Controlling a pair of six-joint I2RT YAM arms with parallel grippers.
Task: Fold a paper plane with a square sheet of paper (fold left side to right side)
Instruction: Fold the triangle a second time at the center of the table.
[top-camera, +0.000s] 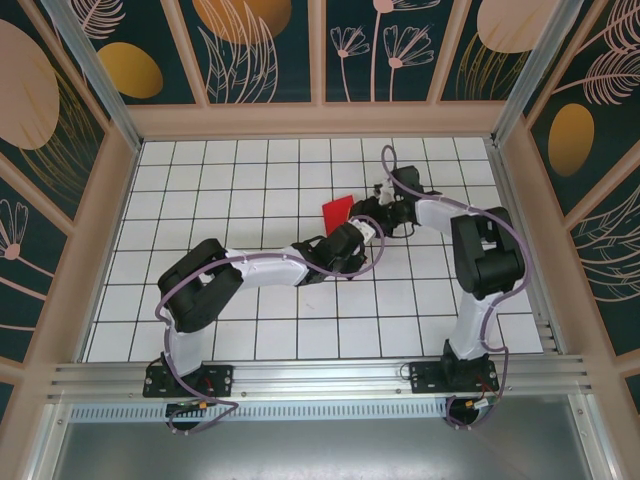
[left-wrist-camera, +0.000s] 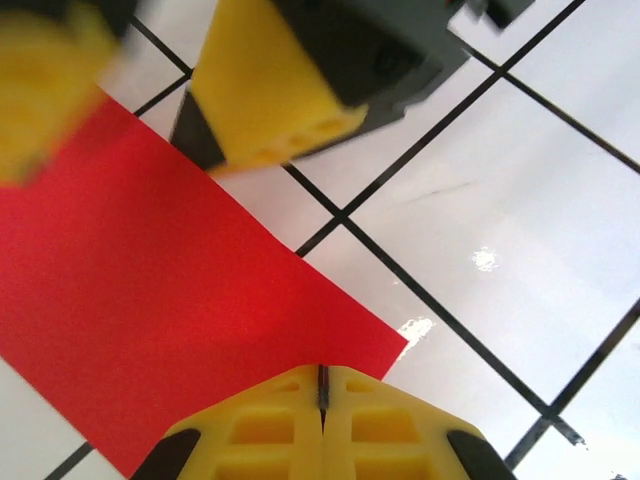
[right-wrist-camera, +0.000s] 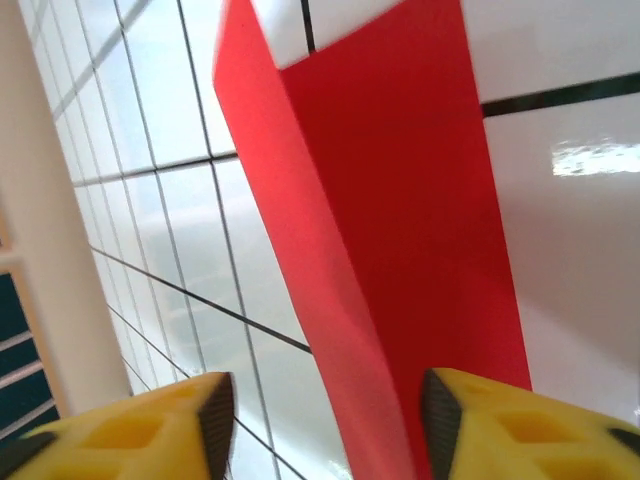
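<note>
The square sheet of paper (top-camera: 337, 212) is bright red and folded into a narrow strip, lying on the white gridded table right of centre. In the left wrist view the red strip (left-wrist-camera: 150, 300) runs up to my left gripper (left-wrist-camera: 322, 380), whose yellow fingers are pressed together over its near end edge. My left gripper (top-camera: 352, 232) sits just below the paper. My right gripper (top-camera: 368, 212) meets it from the right. In the right wrist view one flap of the paper (right-wrist-camera: 420, 200) stands up between the fingers of my right gripper (right-wrist-camera: 325, 400), which is open. The right gripper's fingers (left-wrist-camera: 280, 100) show blurred beyond the paper.
The white tiled table (top-camera: 250, 180) is boxed in by pale wooden walls (top-camera: 320, 120) at the back and sides. An aluminium rail (top-camera: 320, 375) carrying both arm bases runs along the near edge. Both forearms cross the middle of the table.
</note>
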